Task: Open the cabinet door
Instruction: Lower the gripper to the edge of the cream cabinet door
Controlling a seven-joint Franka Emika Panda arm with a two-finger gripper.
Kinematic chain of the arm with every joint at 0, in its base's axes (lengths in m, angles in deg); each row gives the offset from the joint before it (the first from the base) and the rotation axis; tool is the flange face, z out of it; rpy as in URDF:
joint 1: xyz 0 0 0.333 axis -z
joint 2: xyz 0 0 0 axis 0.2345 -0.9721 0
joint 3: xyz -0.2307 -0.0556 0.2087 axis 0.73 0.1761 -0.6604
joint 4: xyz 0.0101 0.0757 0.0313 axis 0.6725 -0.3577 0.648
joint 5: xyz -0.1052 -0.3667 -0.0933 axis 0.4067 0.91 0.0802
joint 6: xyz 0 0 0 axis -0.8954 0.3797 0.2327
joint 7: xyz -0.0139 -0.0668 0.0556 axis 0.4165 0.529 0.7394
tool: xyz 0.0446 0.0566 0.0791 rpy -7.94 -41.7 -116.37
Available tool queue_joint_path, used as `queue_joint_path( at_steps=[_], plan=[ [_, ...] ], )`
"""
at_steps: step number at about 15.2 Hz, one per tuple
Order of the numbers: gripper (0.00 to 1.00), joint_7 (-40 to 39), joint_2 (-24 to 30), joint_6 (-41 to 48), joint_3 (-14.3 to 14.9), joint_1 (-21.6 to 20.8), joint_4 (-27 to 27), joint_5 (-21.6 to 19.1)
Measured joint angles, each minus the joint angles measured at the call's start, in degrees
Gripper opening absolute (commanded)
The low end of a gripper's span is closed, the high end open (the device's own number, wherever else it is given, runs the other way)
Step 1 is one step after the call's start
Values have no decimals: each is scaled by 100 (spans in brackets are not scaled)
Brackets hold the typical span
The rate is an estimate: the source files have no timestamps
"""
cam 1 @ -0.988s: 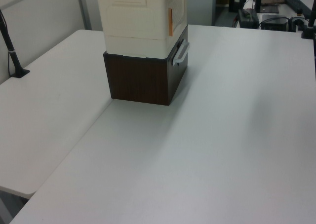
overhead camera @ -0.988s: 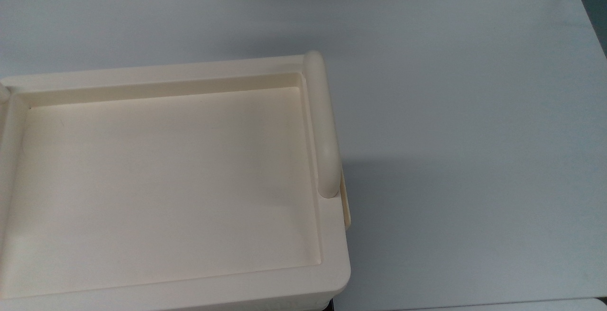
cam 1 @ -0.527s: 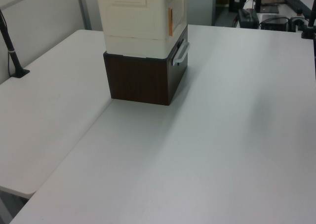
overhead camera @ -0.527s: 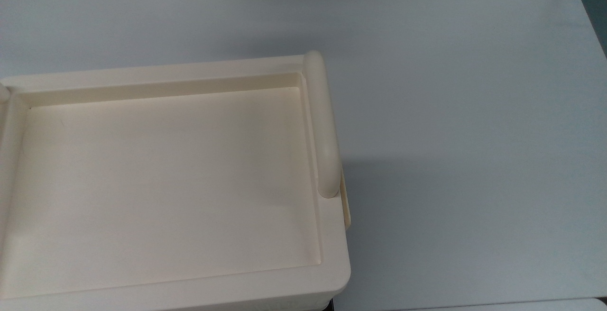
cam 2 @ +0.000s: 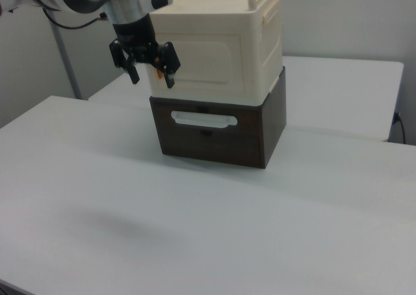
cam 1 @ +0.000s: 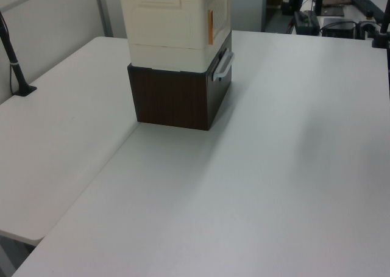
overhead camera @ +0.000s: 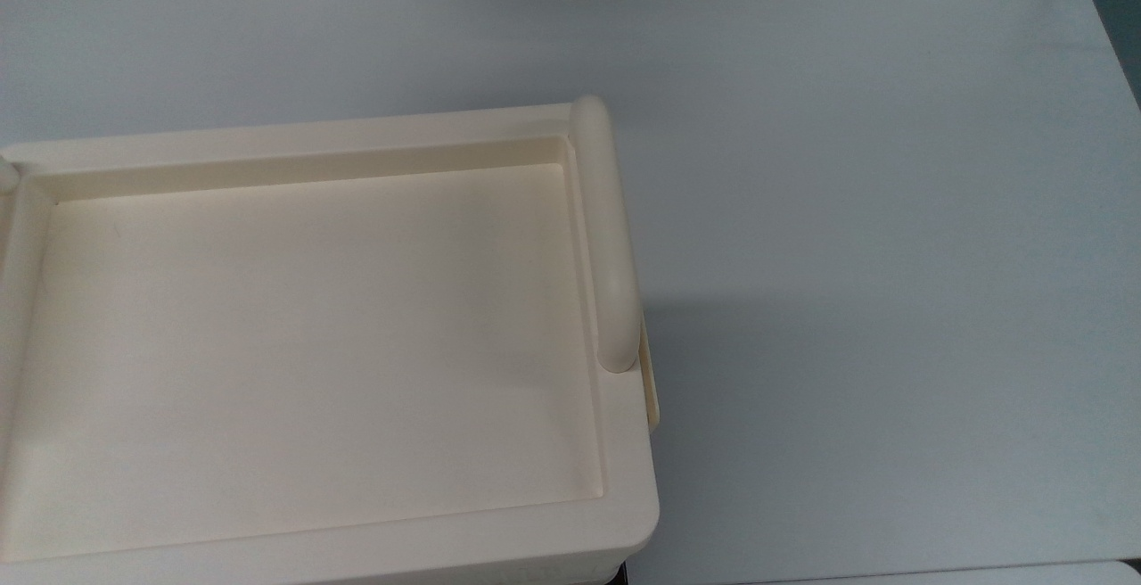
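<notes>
Claw [cam 2: 153, 80] still in front of cabinet door [cam 2: 208, 51] (spread wide)

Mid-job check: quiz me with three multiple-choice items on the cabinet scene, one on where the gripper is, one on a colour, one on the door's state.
1. In the right view, where is the gripper?
A. in front of the cabinet door's left edge
B. on the table
C. above the cabinet top

2. What colour is the box under the cabinet?
A. red
B. dark brown
C. white

3. What state is the cabinet door in?
A. removed
B. wide open
C. closed

Answers:
1 A: the gripper hangs in front of the right view's left edge of the cabinet door.
2 B: the box is dark brown with a white handle.
3 C: the door lies flush with the cabinet front, fingers open well in front of it.
</notes>
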Motion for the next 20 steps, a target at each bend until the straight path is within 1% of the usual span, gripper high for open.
queue_joint_path(
  at_steps=[3,5,7,9,12,13,15,16,20],
  plan=[
    [100,-37,-85,-629,-241,-16,-4,0],
    [100,-17,-173,-945,-320,-26,-4,0],
    [92,-16,-249,-1284,-347,-45,-4,-20],
    [82,13,-329,-1724,-369,-152,-5,-65],
    [66,160,-456,-2428,-374,-244,-9,-449],
    [63,170,-510,-2663,-375,-246,-10,-609],
    [59,171,-644,-3164,-377,-264,-11,-1004],
    [59,172,-689,-3313,-377,-285,-11,-1112],
    [57,182,-783,-3446,-381,-373,-10,-1180]
  ],
)
